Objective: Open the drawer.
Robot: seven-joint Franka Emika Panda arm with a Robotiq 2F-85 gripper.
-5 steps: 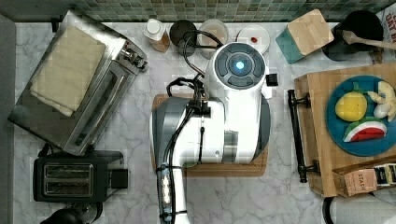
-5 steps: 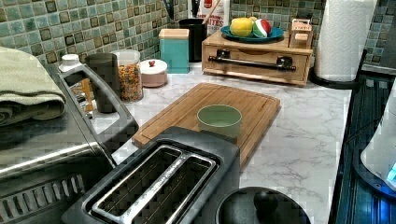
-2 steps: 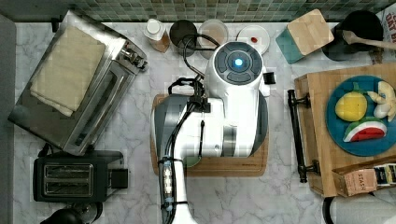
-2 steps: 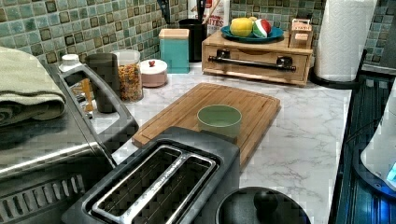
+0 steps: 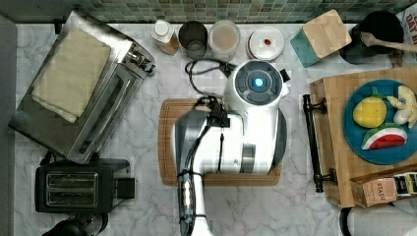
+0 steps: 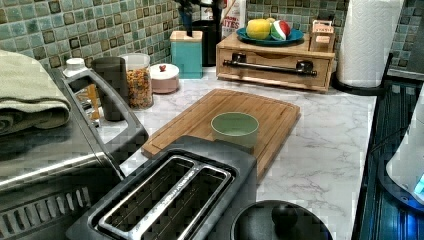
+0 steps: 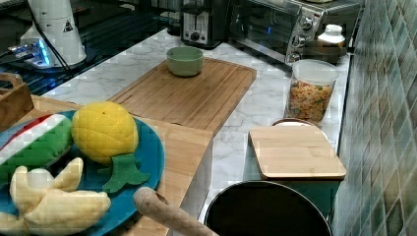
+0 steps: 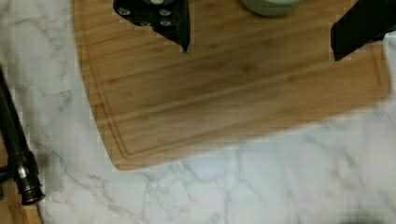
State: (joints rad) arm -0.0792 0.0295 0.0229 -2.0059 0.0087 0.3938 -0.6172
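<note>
The drawer (image 6: 275, 62) is a light-brown wooden unit with a long black bar handle (image 6: 270, 66), and it looks shut. In the top view the drawer (image 5: 339, 147) stands at the right, its handle (image 5: 312, 142) facing the cutting board (image 5: 167, 142). My white arm (image 5: 251, 123) hangs over that board. In the wrist view my gripper (image 8: 261, 51) is open above the board (image 8: 224, 102), its black fingers (image 8: 161, 18) wide apart with nothing between them. One end of the handle (image 8: 18, 158) shows to the side, apart from the fingers.
A green bowl (image 6: 235, 127) sits on the cutting board. A blue plate (image 5: 381, 123) of toy fruit rests on the drawer unit. Toaster oven (image 5: 81, 93), black toaster (image 5: 74, 189), jars (image 5: 223, 37) and a teal box (image 5: 319, 37) line the counter.
In the top view my arm's head has shifted toward the lower edge and slightly right. The drawer and the bowl have not moved.
</note>
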